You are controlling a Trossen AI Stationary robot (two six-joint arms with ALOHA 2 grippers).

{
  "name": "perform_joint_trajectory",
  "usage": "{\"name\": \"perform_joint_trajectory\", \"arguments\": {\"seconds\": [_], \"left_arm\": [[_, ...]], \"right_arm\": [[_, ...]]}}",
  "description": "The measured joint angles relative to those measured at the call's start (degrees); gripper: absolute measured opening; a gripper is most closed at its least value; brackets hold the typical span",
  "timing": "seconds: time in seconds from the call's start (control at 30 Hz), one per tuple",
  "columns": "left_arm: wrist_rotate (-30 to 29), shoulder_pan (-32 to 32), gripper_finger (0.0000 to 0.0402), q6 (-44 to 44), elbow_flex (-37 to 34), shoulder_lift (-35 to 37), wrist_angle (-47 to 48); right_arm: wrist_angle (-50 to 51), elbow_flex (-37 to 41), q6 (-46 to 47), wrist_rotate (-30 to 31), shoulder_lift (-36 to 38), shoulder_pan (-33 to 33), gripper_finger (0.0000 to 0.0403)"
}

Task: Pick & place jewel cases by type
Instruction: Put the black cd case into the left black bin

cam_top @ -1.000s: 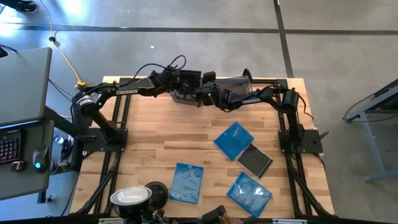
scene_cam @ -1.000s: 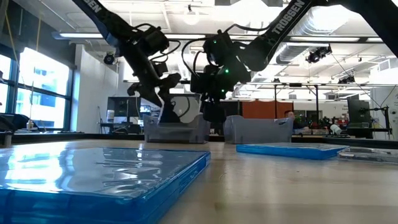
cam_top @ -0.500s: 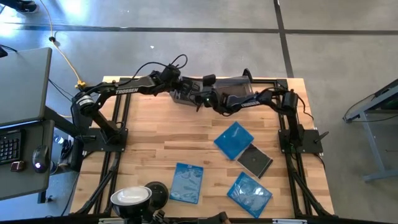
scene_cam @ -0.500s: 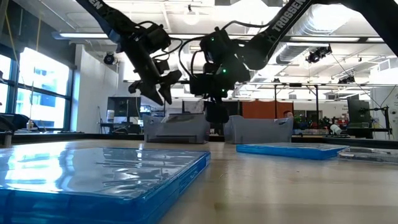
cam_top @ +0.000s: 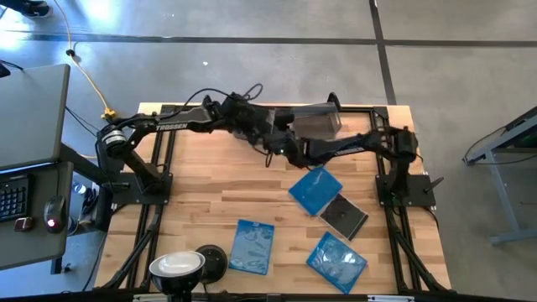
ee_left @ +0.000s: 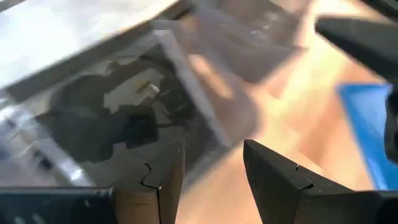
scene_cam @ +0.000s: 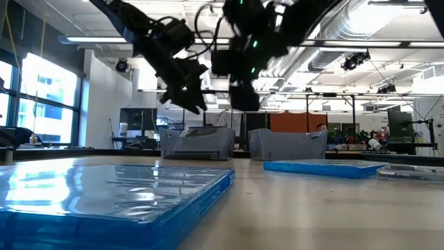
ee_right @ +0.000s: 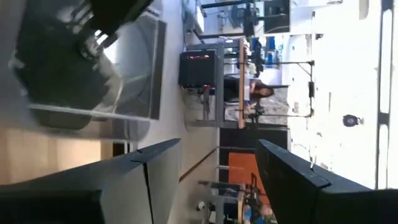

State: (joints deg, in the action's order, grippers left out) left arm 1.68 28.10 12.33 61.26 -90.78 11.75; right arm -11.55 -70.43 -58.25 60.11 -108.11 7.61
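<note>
A word can be read here. The left arm [cam_top: 172, 126] has small white letters along its side, up at about eleven o'clock seen from above. They spell TROSSEN.
</note>
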Motion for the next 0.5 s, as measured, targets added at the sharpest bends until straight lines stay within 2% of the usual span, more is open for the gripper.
{"name": "perform_joint_trajectory", "arguments": {"seconds": [0.1,0.23,0.3,0.4,0.5], "left_arm": [[0.84,-4.15,0.0162,-2.07,0.02,-0.02,0.36],[0.54,-9.23,0.0162,-3.53,0.02,-0.02,0.39],[0.47,-11.51,0.0162,-3.53,0.02,-0.02,0.39],[0.43,-14.47,0.0162,-3.53,0.02,-0.02,0.29],[0.82,-17.08,0.0162,-3.53,0.02,-0.02,0.21]], "right_arm": [[9.93,-0.02,5.49,4.93,2.91,-3.68,0.0199],[28.85,0.0,18.9,6.5,7.6,-9.5,0.0199],[38.37,0.0,28.57,2.95,10.16,-12.32,0.0199],[49.77,0.0,43.65,-8.06,14.15,-16.03,0.0199],[56.8,0.0,55.54,-17.94,18.13,-19.42,0.0199]]}}
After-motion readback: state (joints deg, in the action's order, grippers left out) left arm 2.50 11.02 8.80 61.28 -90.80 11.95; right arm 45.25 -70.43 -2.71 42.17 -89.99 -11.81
